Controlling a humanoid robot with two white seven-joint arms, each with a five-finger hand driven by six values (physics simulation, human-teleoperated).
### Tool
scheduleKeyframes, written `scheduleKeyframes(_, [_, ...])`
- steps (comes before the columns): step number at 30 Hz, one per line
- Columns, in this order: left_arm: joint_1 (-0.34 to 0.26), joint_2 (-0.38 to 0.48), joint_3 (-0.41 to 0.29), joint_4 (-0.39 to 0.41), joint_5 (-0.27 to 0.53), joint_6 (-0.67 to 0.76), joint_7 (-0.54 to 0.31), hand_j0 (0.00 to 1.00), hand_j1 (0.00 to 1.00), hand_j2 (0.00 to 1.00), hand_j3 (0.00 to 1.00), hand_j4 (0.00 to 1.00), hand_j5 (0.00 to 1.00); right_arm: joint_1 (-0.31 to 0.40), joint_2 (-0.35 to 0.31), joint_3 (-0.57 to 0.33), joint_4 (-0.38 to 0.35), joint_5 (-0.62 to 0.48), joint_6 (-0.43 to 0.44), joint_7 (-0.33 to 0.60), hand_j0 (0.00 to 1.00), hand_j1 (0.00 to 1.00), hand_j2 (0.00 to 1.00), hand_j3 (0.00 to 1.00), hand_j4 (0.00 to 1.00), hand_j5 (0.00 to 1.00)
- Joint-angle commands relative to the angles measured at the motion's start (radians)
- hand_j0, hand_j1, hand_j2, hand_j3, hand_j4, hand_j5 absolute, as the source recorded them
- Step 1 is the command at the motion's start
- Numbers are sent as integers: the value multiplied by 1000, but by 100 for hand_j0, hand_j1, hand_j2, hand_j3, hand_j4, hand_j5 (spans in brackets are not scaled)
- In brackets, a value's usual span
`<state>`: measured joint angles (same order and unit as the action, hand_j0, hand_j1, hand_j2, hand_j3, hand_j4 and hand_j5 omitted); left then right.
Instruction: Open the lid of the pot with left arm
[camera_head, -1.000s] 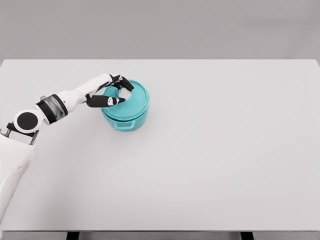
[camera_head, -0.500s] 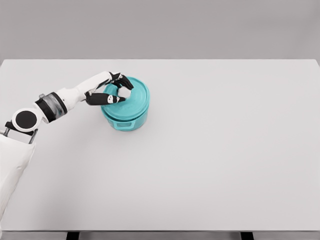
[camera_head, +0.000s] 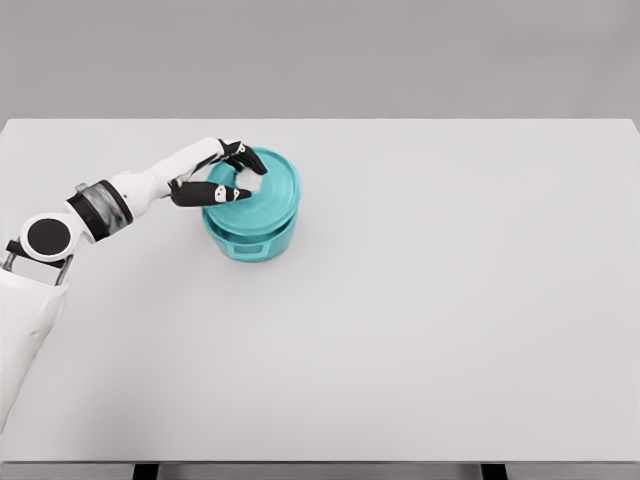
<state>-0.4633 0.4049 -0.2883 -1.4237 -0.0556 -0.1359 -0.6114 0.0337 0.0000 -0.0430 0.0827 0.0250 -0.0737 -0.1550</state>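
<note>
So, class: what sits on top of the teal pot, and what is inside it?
The teal lid covers the pot, with the left hand curled at its white knob. The contents are hidden by the lid.

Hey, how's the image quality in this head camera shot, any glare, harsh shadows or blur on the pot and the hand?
Head view: soft, even lighting, no glare on the table; only a faint shadow beside the teal pot; the lid and the left robot hand look slightly soft, so the knob under the fingers is hard to make out; no obvious distortion.

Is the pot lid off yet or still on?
Coming off. The teal lid covers the pot; left hand fingers curl around its knob. The lid is lifted slightly.
</note>
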Motion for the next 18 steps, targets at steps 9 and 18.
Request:
scheduleKeyframes(9, [2, 5, 21, -24, 13, 2, 1, 53, 53, 53, 53, 53, 53, 0, 0, 0, 0, 0, 0, 0, 100, 100, 100, 100, 100, 100])
scheduleKeyframes(18, [8, 9, 44, -31, 16, 2, 1, 52, 52, 52, 52, 52, 52, 0, 0, 0, 0, 0, 0, 0, 100, 100, 100, 100, 100, 100])
